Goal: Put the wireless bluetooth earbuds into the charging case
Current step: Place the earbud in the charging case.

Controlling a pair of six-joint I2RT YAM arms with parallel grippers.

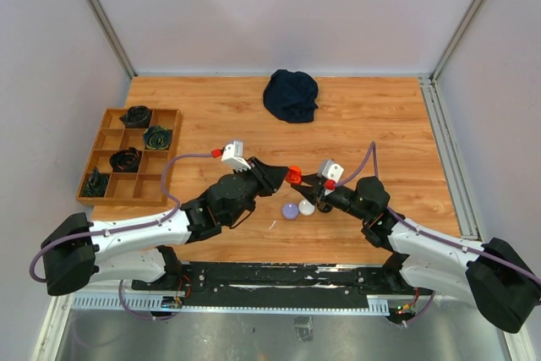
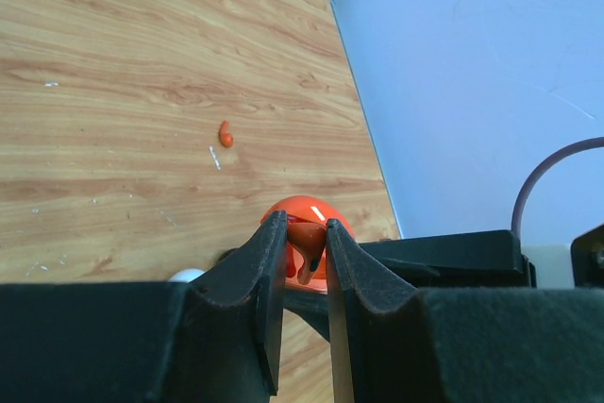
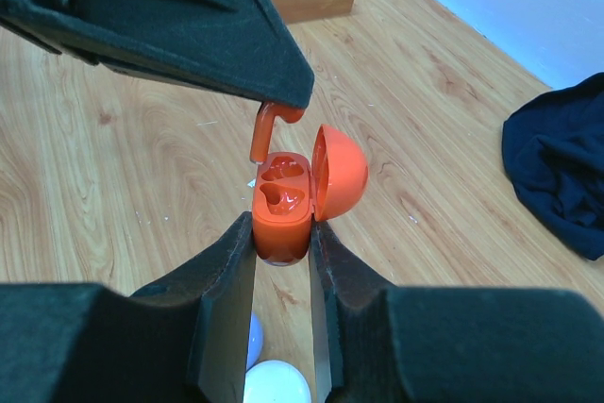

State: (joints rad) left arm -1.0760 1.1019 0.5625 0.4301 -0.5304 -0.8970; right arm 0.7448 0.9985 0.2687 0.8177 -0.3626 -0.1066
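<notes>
My right gripper [image 3: 283,229] is shut on the base of an orange charging case [image 3: 281,197], held above the table with its lid [image 3: 341,171] flipped open and both sockets bare. My left gripper [image 2: 304,229] is shut on an orange earbud [image 3: 263,131], whose stem hangs just over the case's far socket, at the rim. In the top view the two grippers meet tip to tip over the table's front middle, left gripper [image 1: 283,173] and right gripper [image 1: 314,180]. A second orange earbud [image 2: 226,134] lies loose on the wood.
A purple round case [image 1: 290,210] and a white round case [image 1: 307,206] sit on the table just below the grippers. A dark cloth [image 1: 291,95] lies at the back. A wooden compartment tray [image 1: 93,198] with dark items stands at the left.
</notes>
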